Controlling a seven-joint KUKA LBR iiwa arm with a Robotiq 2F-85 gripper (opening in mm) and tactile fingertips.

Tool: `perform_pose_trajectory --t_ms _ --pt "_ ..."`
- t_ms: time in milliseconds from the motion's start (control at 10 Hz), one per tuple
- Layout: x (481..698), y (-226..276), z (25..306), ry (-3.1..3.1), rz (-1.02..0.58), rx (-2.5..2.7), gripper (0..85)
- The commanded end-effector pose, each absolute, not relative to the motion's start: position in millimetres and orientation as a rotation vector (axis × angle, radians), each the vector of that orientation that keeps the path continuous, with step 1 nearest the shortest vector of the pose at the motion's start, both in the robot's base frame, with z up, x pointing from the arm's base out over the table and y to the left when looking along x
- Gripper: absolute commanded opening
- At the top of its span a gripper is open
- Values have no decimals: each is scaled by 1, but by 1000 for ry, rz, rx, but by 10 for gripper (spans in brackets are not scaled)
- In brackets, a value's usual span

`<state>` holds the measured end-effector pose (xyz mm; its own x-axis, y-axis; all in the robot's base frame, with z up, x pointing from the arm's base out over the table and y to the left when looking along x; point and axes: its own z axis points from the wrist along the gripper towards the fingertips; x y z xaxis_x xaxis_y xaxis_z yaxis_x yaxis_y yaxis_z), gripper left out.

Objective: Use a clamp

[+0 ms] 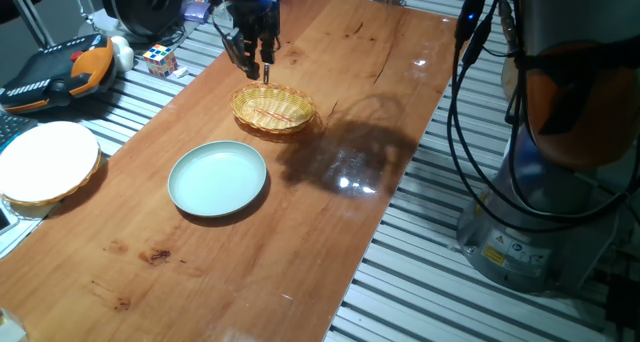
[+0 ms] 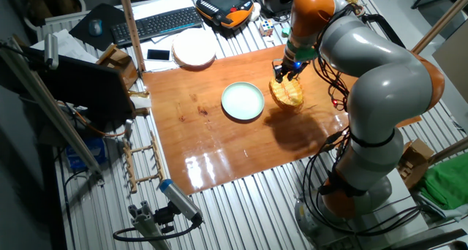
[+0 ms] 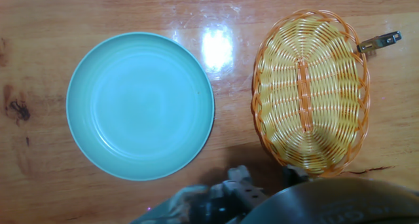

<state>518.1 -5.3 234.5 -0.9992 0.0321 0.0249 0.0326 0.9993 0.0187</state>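
While tool (image 1: 254, 60) hangs above basket (image 3: 308, 86), clamp (image 3: 379, 41) lies against basket rim.

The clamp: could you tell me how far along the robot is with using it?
Done: nothing visibly. The clamp lies on the table at the wicker basket's rim, outside it, untouched. In hand: the gripper hangs above the basket's far edge, apparently holding nothing. Left: grasping and using the clamp. The plate is empty.
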Motion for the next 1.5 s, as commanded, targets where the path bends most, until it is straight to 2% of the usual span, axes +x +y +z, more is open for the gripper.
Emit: perform_pose_trajectory --t_ms 0,500,1400 --pt "519 -7 233 -3118 -35 -46 7" --pt "523 -10 228 -3120 -45 -37 7" --pt "536 -34 195 -3142 -75 97 7"
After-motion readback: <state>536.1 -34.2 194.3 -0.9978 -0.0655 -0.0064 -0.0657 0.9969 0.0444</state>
